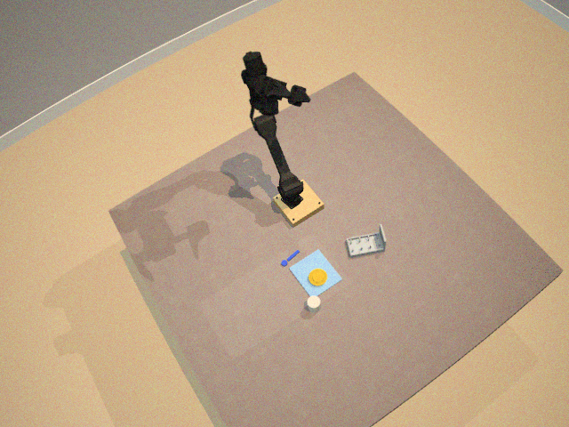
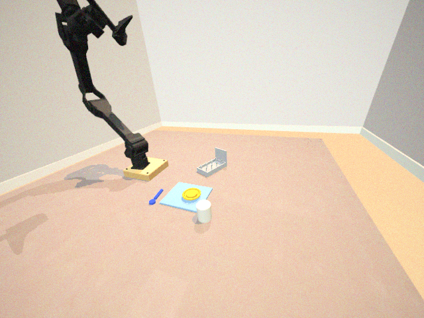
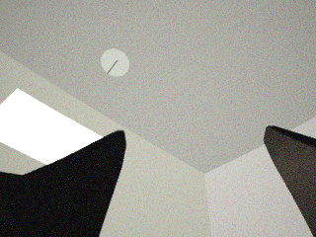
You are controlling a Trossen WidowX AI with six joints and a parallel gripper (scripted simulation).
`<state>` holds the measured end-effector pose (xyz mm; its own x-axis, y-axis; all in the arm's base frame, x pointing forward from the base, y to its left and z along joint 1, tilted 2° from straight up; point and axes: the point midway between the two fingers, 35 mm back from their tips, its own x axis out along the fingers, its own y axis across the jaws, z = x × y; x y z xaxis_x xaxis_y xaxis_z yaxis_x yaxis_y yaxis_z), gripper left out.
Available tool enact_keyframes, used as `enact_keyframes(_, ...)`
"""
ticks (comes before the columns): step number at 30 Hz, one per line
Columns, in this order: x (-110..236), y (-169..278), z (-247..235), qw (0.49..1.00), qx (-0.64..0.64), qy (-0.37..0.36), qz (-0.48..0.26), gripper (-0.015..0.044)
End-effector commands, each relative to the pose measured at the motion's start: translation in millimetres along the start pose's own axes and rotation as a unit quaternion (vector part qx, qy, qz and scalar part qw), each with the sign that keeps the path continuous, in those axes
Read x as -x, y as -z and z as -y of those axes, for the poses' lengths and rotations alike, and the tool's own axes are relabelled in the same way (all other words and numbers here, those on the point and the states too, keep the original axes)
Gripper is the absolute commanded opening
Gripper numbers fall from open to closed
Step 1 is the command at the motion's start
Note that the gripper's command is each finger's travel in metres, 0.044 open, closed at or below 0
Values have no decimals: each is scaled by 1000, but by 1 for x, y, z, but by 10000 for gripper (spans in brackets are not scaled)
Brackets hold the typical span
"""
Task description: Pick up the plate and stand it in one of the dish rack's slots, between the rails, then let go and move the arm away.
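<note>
A small yellow plate lies flat on a light blue mat. The grey dish rack stands a short way from it, with an upright end wall. My gripper is open and empty. It is raised high above the arm's base, far from the plate and the rack. In the wrist view the two dark fingers point up at the ceiling and walls; neither plate nor rack shows there.
A blue spoon lies beside the mat. A white cup stands at the mat's near corner. The arm's tan base block sits behind the mat. Walls close off the room.
</note>
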<state>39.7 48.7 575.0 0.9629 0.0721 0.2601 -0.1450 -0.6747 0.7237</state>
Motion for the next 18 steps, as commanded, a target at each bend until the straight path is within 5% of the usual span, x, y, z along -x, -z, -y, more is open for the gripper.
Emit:
enact_keyframes(1,-26,-22,0,999,36,17,35,400)
enact_keyframes(18,-117,-126,18,954,221,134,153,400)
